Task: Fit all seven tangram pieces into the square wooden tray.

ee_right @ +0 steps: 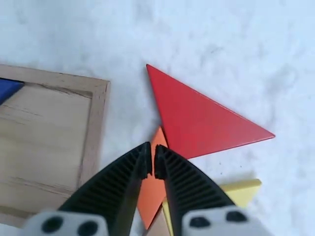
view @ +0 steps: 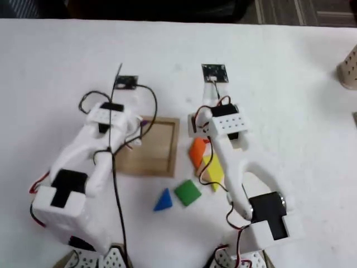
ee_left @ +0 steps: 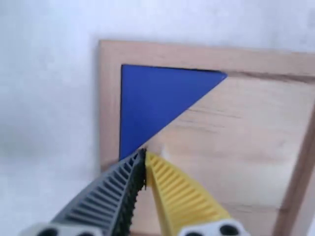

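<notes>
A: Left tool?
B: Tips pressed together, nothing in it. It sits over the tray, with the tips right at one sharp point of the big blue triangle.
A: Is that triangle seated?
B: Yes, flat in a tray corner, two edges against the rim. Bare wood floor shows beside it.
A: Right tool?
B: Fingers nearly touching, hairline gap, gripping nothing. It's over the orange piece, where that meets the red triangle.
A: Loose pieces?
B: On the white worktop, beside the tray. Red touches orange. The yellow piece lies against orange too, partly hidden by a finger. The green square and small blue triangle are just beside each other, nearer the arm bases, apart from that cluster.
</notes>
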Tool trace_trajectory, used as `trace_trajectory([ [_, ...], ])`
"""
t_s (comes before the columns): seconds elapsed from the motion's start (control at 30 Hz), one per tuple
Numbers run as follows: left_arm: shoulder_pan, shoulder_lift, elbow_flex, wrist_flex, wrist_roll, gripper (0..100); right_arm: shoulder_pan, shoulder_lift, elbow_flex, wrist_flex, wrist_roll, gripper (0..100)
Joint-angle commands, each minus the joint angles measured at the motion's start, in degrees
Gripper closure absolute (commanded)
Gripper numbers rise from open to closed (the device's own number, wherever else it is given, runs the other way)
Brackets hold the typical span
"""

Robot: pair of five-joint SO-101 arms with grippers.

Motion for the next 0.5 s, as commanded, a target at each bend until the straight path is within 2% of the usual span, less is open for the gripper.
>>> trace_trajectory([
  [0.0, -1.98, 1.71, -6.15, 0.18, 0.00, 98, 0.13, -0.57, -2.73, -0.57, 0.35, 98.1],
  [0.23, -2.68, 1.10, -7.21, 2.46, -0.09, 98, 0.13, -0.57, -2.73, -0.66, 0.35, 98.1],
  [0.33, -2.77, -0.92, -6.68, 3.87, -4.66, 98, 0.13, -0.57, -2.73, -0.66, 0.35, 98.1],
  [0.47, -2.77, -5.32, -1.67, 0.53, -7.47, 98, 0.04, -0.57, -2.73, -0.57, 0.35, 98.1],
])
